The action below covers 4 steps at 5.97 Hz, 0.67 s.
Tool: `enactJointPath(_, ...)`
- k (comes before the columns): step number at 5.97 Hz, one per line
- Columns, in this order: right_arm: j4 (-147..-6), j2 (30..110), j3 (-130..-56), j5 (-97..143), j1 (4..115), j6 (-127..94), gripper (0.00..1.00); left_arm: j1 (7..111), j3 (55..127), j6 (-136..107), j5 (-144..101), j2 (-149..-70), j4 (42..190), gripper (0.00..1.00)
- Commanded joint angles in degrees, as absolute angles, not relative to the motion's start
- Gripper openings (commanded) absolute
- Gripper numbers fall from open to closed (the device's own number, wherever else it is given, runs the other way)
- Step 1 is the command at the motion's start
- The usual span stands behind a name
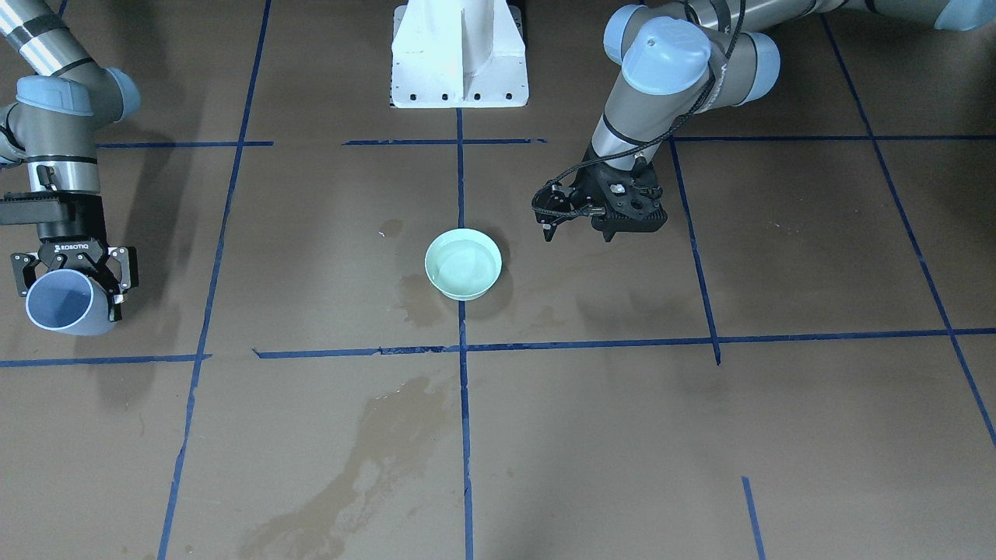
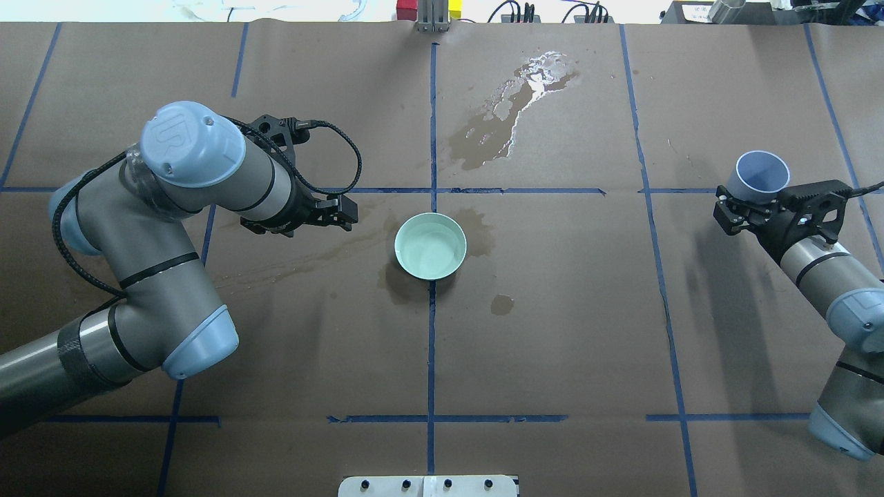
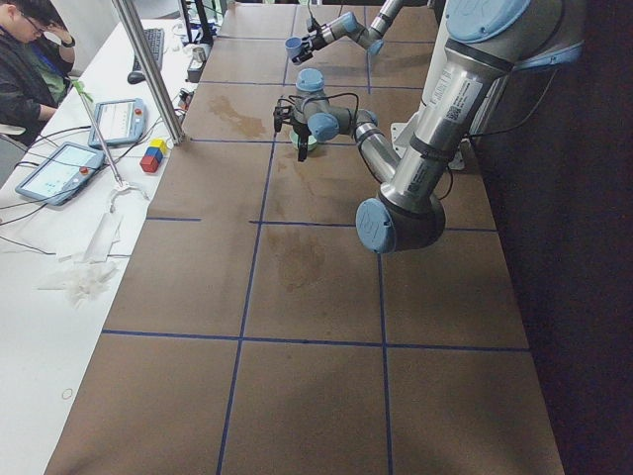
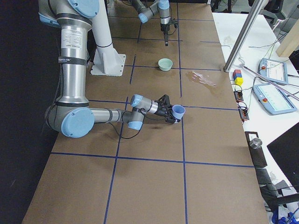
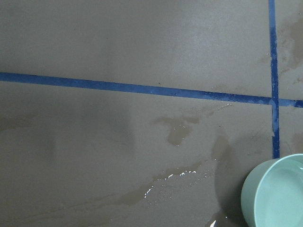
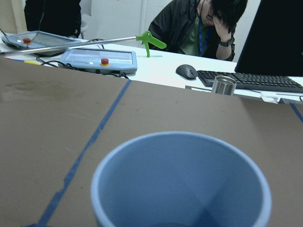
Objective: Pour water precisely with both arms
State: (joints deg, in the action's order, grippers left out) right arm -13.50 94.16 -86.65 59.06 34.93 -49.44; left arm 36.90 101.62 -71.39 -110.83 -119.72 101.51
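A mint-green bowl (image 1: 463, 265) (image 2: 430, 246) with clear water (image 1: 464, 258) in it sits at the table's middle on a blue tape line. Its rim shows at the lower right of the left wrist view (image 5: 265, 184). My left gripper (image 1: 608, 232) (image 2: 349, 212) hangs a little to the bowl's side, apart from it, and is open and empty. My right gripper (image 1: 74, 274) (image 2: 754, 201) is far off at the table's other end, shut on a pale blue cup (image 1: 62, 305) (image 2: 762, 174) (image 6: 182, 184) held above the table. No water shows in the cup.
A wet puddle (image 2: 514, 110) (image 1: 366, 459) lies on the brown paper beyond the bowl, and damp stains (image 2: 502, 304) sit around the bowl. The white pedestal (image 1: 459, 54) stands at the robot's side. A desk with tablets (image 3: 59, 168) and a seated operator (image 6: 203, 23) borders the table.
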Motion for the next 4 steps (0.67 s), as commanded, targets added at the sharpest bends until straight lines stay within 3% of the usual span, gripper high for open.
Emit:
enactJointPath(1, -14.23, 93.96, -94.96, 59.93, 35.25, -42.05, 0.04, 36.91, 101.60, -71.37, -110.83, -119.71, 101.51, 1.00)
enactJointPath(4, -28.40, 85.03, -96.24, 60.74, 34.54, -41.13, 0.02, 36.83, 101.60, -71.37, -110.83, -119.71, 101.51, 1.00)
